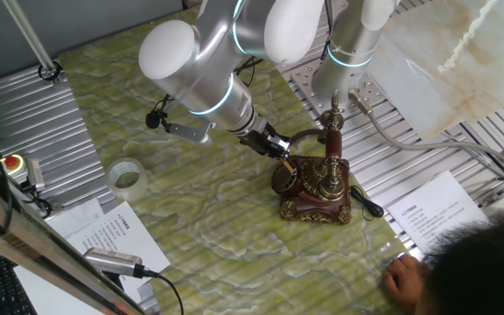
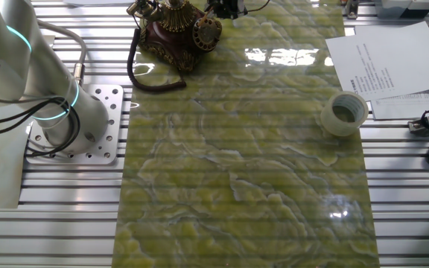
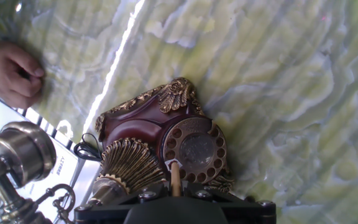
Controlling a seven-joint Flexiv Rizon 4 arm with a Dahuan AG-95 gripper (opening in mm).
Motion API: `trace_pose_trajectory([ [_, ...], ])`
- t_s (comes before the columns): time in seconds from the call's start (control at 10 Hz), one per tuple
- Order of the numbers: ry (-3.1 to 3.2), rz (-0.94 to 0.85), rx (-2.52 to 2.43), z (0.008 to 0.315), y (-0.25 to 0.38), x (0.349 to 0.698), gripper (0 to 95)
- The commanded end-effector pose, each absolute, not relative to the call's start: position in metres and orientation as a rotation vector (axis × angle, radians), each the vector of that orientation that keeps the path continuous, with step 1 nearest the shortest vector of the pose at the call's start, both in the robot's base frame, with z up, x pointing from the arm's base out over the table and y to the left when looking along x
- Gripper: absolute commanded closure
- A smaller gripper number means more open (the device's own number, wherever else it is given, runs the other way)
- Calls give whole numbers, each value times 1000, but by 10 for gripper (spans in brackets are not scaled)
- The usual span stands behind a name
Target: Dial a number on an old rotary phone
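The old rotary phone (image 1: 315,185) stands on the green marbled mat, dark red-brown with brass trim. Its handset (image 1: 332,133) rests on the tall cradle. In the other fixed view the phone (image 2: 171,31) sits at the mat's far edge, round dial (image 2: 205,31) facing the mat. My gripper (image 1: 276,149) hovers just beside the dial (image 1: 287,181). In the hand view the gripper (image 3: 175,186) is shut on a thin tan stick (image 3: 175,177), whose tip reaches a finger hole at the lower rim of the dial (image 3: 194,151).
A clear tape roll (image 1: 127,176) (image 2: 344,113) lies on the mat away from the phone. Printed sheets (image 1: 436,214) (image 2: 386,63) lie at the mat's edges. A person's hand (image 1: 405,278) (image 3: 11,71) rests near the phone. The black cord (image 2: 151,78) lies bunched beside the phone.
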State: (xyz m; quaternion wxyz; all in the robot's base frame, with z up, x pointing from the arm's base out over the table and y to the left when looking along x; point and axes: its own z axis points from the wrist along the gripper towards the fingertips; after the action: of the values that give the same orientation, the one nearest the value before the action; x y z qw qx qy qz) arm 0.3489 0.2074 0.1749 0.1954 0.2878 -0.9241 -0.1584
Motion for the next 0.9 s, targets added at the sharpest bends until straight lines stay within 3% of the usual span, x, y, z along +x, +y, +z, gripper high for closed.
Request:
trace_pose_trajectory([
  [0.1, -2583, -446, 818, 173, 207, 349, 950],
  [0.9, -2568, -462, 838, 171, 210, 349, 950],
])
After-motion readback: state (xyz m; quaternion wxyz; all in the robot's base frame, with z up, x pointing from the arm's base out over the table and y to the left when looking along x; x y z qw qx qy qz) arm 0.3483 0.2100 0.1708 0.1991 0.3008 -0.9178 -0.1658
